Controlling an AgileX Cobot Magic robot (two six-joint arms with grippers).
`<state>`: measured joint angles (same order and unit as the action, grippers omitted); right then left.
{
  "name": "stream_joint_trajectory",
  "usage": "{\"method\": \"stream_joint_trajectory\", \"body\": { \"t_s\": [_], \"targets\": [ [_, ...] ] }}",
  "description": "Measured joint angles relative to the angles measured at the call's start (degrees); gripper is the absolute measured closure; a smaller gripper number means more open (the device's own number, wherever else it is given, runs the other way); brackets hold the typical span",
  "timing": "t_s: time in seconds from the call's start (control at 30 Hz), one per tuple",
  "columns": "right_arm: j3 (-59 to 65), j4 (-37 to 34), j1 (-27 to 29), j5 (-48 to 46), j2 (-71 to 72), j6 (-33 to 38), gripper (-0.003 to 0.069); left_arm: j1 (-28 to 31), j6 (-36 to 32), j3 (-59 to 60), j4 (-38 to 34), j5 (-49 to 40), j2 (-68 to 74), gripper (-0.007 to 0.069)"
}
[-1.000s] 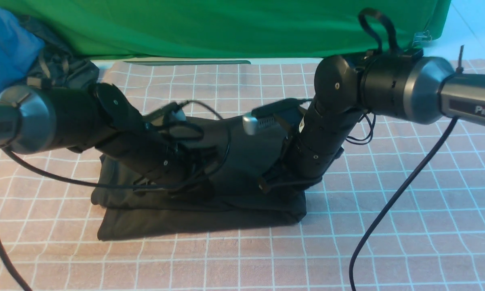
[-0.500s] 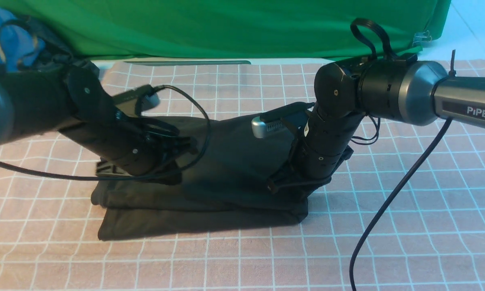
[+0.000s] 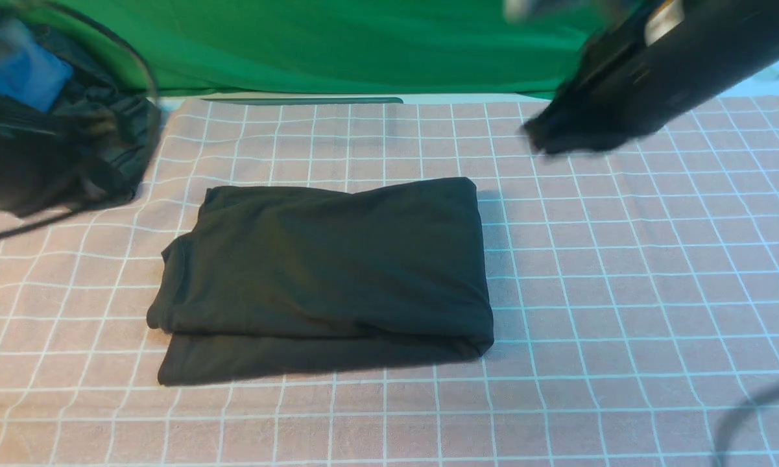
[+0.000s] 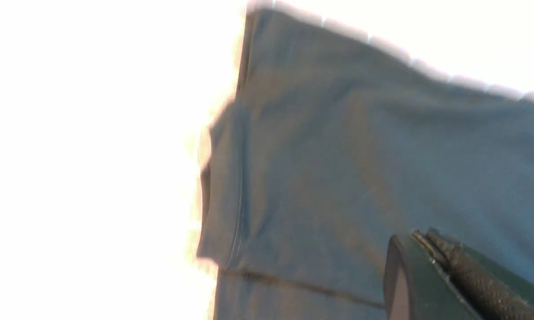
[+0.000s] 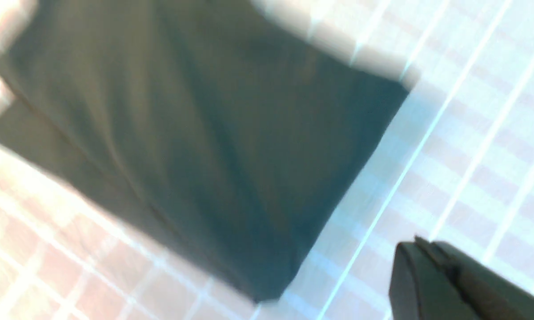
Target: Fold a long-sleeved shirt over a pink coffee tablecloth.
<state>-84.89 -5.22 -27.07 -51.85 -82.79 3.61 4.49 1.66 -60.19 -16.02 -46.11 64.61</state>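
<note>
Front view: wide dusty-pink tablecloth [image 3: 623, 272] with a thin white grid covers the desk from edge to edge, lying flat. Bright green plain cloth [image 3: 363, 45] hangs as a backdrop along the far side. Black soft-cotton long-sleeved shirt [image 3: 324, 272] lies folded into a compact rectangle near the middle of the pink cloth, slightly left of centre; a lower layer sticks out along its near edge, no print or collar showing. Nothing touches it. Crumpled dark grey-black garment [image 3: 104, 123] and a blue garment [image 3: 23, 74] sit bunched at the far left corner. Left arm [image 3: 26, 168] shows as a dark blur at far left; right arm [image 3: 655, 78] is a dark blur at upper right, both raised clear of the shirt. Left wrist view: left claw [image 4: 427, 262], fingers together, empty, above the shirt. Right wrist view: right claw [image 5: 420, 266], fingers together, empty, over grid cloth beside the shirt's corner.
</note>
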Motion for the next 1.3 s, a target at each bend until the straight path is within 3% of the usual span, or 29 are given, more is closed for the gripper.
{"method": "stream_joint_trajectory", "body": {
  "t_s": [0.27,0.53,0.83,1.3],
  "targets": [
    [3.99,3.72,0.00,8.91,22.06,0.00,0.0622,1.23,-0.32,0.00,-4.65,-0.15,-17.65,0.0611],
    [27.21,9.48,0.00,29.12,47.42,-1.58,0.0622,1.23,-0.34,0.00,-5.97,-3.32,-32.63,0.0611],
    [48.10,9.91,0.00,53.16,67.79,-1.17,0.0622,1.23,-0.39,2.04,-4.89,-7.83,-44.03,0.0611],
    [49.99,10.04,0.00,56.85,70.60,-0.39,0.0616,1.23,-0.39,24.48,-5.79,5.23,-52.83,0.0611]
  ]
}}
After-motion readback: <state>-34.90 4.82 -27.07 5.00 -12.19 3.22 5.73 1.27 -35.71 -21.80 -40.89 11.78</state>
